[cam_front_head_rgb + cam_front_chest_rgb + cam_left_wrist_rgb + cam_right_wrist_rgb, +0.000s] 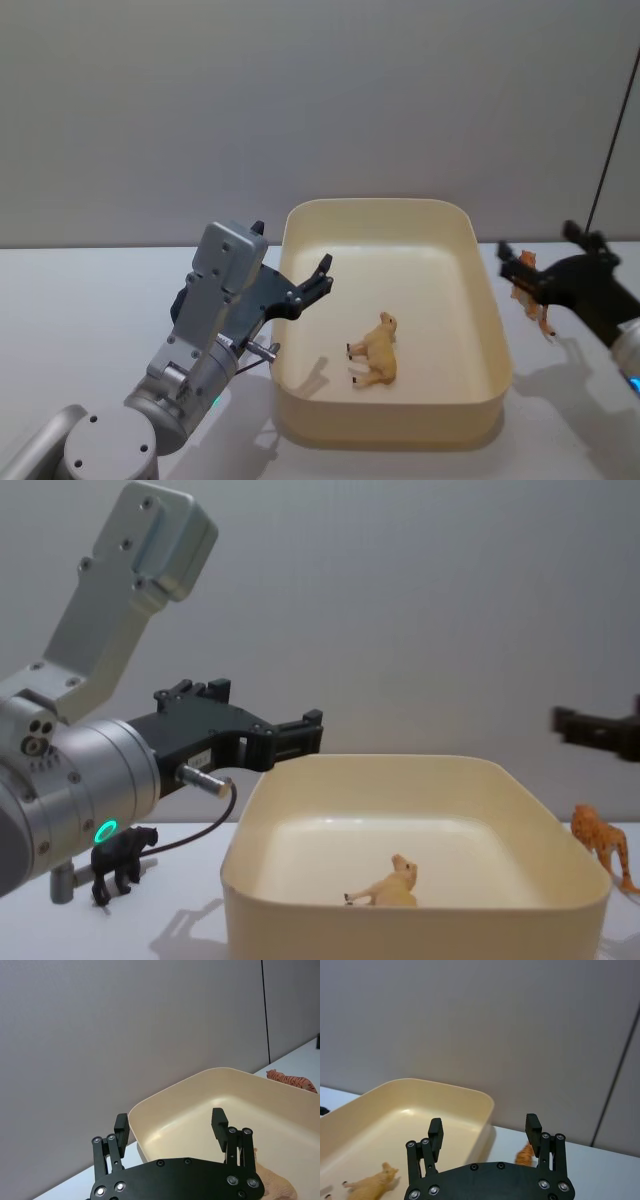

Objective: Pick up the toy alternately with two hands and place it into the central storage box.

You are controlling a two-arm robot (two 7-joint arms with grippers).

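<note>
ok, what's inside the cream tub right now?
One tan animal figure lies on its side on the floor of the tub, toward the near wall. Nothing else shows on the floor. The left gripper overhangs the left rim and covers a bit of inner wall there.

wall (pixel 300 100): plain grey | dark thin line (pixel 266 1010) down wall at right | table (pixel 80 290): white, soft shadows
</note>
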